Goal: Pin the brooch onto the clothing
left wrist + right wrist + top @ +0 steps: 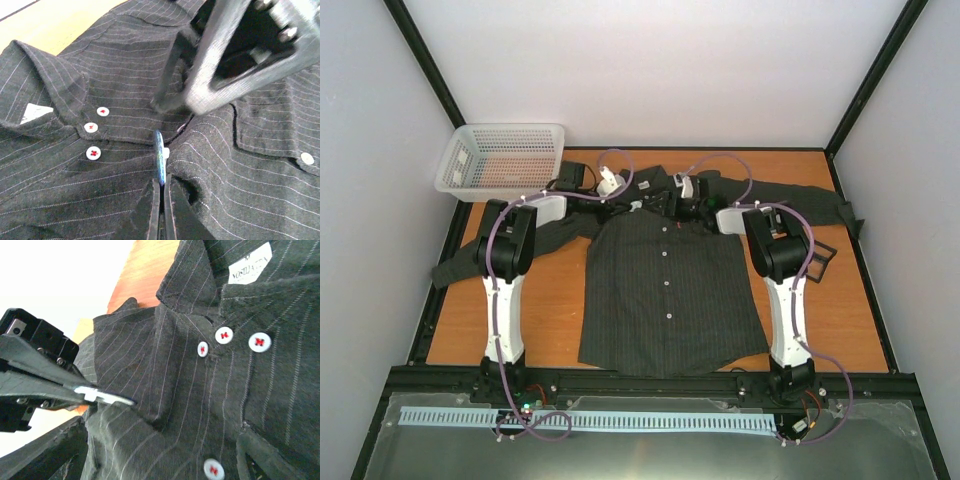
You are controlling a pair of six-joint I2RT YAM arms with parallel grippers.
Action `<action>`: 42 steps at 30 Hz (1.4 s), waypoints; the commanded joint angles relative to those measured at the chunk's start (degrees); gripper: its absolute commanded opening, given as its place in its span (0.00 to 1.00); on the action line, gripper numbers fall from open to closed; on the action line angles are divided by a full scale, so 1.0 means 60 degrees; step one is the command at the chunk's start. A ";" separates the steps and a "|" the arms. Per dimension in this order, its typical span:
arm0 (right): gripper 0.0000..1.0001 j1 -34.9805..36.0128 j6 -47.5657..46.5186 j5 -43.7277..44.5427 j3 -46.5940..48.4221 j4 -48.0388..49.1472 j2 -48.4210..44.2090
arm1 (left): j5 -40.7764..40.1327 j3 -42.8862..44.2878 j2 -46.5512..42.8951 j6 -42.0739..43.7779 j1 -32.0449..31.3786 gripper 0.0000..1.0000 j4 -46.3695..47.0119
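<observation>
While the left claw (161, 194) pinches the brooch (159, 152) at the shirt (100, 190), the right claw (178, 106) gapes just beyond.

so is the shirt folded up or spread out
Spread out, front up: the shirt lies flat on the table, both sleeves stretched sideways, the button row running down its middle.

Bright, soft light; washed-out wrist backgrounds

Pinstriped shirt (630, 290) flat; brooch (159, 156) seemingly touching
</observation>
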 commanded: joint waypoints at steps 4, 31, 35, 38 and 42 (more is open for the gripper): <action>0.80 -0.0438 -0.2141 0.1214 -0.0141 -0.2868 -0.1434 | -0.1506 -0.0453 -0.0758 0.0308 -0.0342 0.04 0.0710; 0.53 -0.0164 -0.5246 0.8553 0.9116 -1.0460 0.3531 | -0.4214 -0.3432 -0.2649 -0.7188 -0.0288 0.53 0.0675; 0.54 -0.0457 -0.5162 0.9088 0.9584 -1.0992 0.3997 | -0.4426 -0.3461 -0.2286 -0.7575 -0.0041 0.54 0.0571; 0.55 -0.0719 -0.4909 0.8621 0.9774 -1.0955 0.4114 | -0.4748 -0.3370 -0.1842 -0.7725 0.0185 0.55 0.0269; 0.56 -0.0915 -0.4755 0.8528 1.0149 -1.0695 0.4365 | -0.4791 -0.3327 -0.1545 -0.7854 0.0438 0.56 -0.0141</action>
